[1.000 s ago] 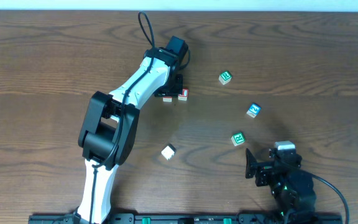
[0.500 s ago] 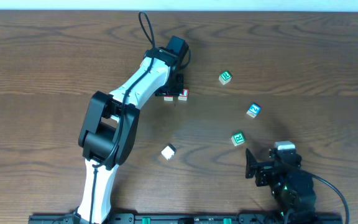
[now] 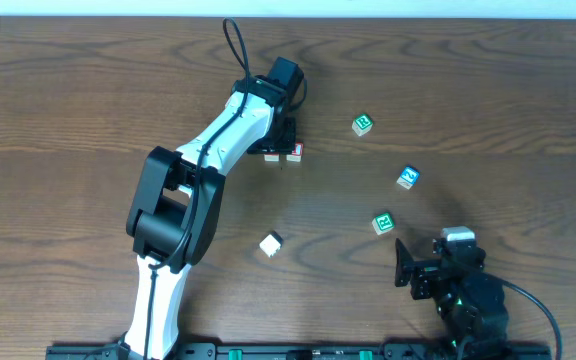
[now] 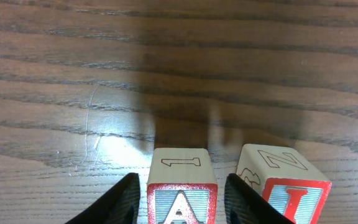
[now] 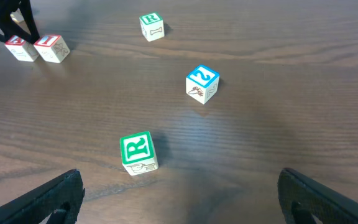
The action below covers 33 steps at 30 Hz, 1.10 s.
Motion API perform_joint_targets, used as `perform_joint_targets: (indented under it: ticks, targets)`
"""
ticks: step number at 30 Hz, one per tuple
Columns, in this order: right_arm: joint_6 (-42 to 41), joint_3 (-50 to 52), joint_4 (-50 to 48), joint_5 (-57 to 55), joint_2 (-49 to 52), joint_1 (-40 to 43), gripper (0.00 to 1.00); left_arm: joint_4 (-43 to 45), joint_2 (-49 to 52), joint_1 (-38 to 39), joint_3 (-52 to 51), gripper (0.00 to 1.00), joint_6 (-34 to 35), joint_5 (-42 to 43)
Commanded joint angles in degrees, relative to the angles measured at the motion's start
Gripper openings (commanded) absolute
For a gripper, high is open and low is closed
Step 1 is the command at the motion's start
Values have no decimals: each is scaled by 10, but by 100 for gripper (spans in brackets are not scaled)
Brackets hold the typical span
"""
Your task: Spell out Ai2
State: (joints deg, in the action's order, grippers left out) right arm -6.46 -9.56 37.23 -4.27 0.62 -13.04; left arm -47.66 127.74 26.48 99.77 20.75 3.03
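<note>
The red "A" block (image 4: 180,199) sits on the table between my left gripper's (image 4: 182,182) two fingers, with a thin gap on each side, so the gripper is open around it. The red "I" block (image 4: 289,186) stands just right of it, apart by one finger's width. In the overhead view the A block (image 3: 269,156) and the I block (image 3: 294,152) lie under the left gripper (image 3: 272,150). The blue "2" block (image 3: 408,178) lies to the right, and it shows in the right wrist view (image 5: 202,83). My right gripper (image 5: 179,186) is wide open and empty.
Two green-marked cubes (image 3: 363,124) (image 3: 383,222) lie right of centre, the nearer one just ahead of the right gripper (image 5: 138,152). A plain white cube (image 3: 271,244) lies near the left arm's base. The right gripper (image 3: 404,264) rests at the front right.
</note>
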Motion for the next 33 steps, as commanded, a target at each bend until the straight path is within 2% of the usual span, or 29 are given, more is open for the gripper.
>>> perform_joint_targets:
  ticks: [1, 11, 19, 23, 29, 33]
  targets:
    - [7, 6, 1, 5, -3, 9, 99, 0, 12, 2, 1, 47, -2, 2]
    - [8, 6, 0, 5, -3, 9, 99, 48, 12, 0, 1, 47, -3, -27]
    - [8, 6, 0, 5, -3, 9, 99, 86, 11, -14, 29, 56, -13, -60]
    - [7, 6, 0, 5, -3, 9, 99, 33, 7, -29, 94, 57, -13, -60]
    - [8, 6, 0, 5, -3, 9, 99, -125, 4, -43, 244, 58, -15, -66]
    - [8, 6, 1, 5, -3, 9, 99, -203, 2, -51, 307, 58, -14, -66]
